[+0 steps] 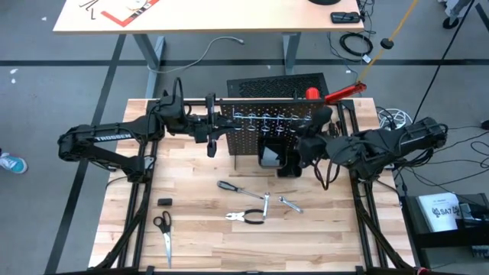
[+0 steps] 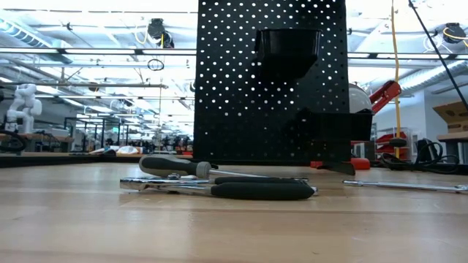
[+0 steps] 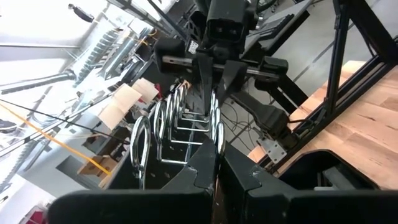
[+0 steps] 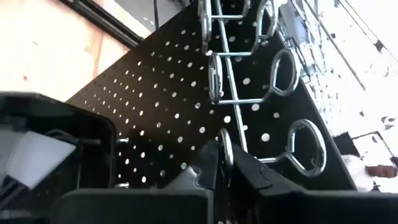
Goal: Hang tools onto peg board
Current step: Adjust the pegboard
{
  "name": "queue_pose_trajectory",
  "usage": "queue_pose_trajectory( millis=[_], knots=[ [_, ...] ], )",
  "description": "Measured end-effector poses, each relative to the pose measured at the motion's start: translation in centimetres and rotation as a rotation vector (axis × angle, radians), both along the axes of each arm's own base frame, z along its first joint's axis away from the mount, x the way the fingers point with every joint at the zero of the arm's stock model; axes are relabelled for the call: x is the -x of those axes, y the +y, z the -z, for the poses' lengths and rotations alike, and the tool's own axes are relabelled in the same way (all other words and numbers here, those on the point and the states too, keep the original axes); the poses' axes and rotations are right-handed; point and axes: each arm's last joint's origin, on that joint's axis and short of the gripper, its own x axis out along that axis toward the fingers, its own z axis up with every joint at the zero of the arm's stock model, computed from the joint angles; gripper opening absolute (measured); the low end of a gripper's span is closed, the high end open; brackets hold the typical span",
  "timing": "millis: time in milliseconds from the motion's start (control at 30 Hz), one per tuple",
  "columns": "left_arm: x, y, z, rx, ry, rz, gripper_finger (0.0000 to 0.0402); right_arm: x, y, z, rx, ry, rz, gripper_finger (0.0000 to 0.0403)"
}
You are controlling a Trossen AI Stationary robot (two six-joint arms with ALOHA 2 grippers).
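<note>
- The left gripper (image 1: 212, 122) sits at the ring row's nine o'clock end, fingers pressed together with a ring's thin wire between them. In its wrist view the closed fingertips pinch one end ring, probably to steady the board from that side.
- The peg board (image 1: 267, 126) stands upright at twelve o'clock on the counter (image 1: 191, 237), its silver rings (image 1: 263, 120) lined across the face so tool shafts can drop through them; the black bin (image 1: 269, 156) hangs below for small pieces.
- The screwdriver (image 1: 231, 187), pliers (image 1: 246, 218) and wrenches (image 1: 279, 202) lie flat toward six o'clock of the board, well apart from it, so none is hung yet. In my judgement they lie loose there for easy picking.
- The scissors (image 1: 163, 233) and a small black block (image 1: 164, 202) rest at about seven o'clock, away from the rest.
- The right gripper (image 1: 306, 145) is at the board's three o'clock side, fingers closed on a ring's thin wire. In its wrist view the tips pinch a ring (image 4: 225, 152), seemingly bracing that end.
</note>
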Motion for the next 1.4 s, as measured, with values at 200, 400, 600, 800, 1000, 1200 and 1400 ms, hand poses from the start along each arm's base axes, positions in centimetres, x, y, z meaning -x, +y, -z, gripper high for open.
queue_pose_trajectory(
  millis=[200,400,600,800,1000,1200,1400],
  knots=[
    [0.0,0.0,0.0,0.001,-0.002,0.001,0.0010,0.1,0.1,-0.7,0.020,0.009,-0.034,0.0004],
    [0.0,0.0,-0.1,0.005,-0.009,0.002,0.0020,0.5,0.0,-2.0,0.007,0.002,-0.060,0.0002],
    [0.0,0.0,-0.1,0.019,-0.009,0.002,0.0022,1.0,-0.1,-3.1,-0.033,-0.018,-0.083,0.0002],
    [0.0,0.0,-0.1,0.089,-0.003,0.002,0.0026,1.0,-0.1,-3.1,-0.060,-0.032,-0.069,0.0001],
    [0.5,-0.1,-0.2,0.221,0.019,-0.003,0.0081,1.0,-0.1,-2.9,-0.101,-0.043,-0.046,0.0001],
    [2.9,-0.7,-1.5,0.301,0.010,-0.017,0.0177,1.1,-0.2,-2.7,-0.125,-0.041,-0.036,0.0000],
    [5.3,-0.6,-2.6,0.370,-0.036,-0.222,0.0207,1.2,-0.2,-2.6,-0.121,-0.037,-0.025,0.0000]
  ],
)
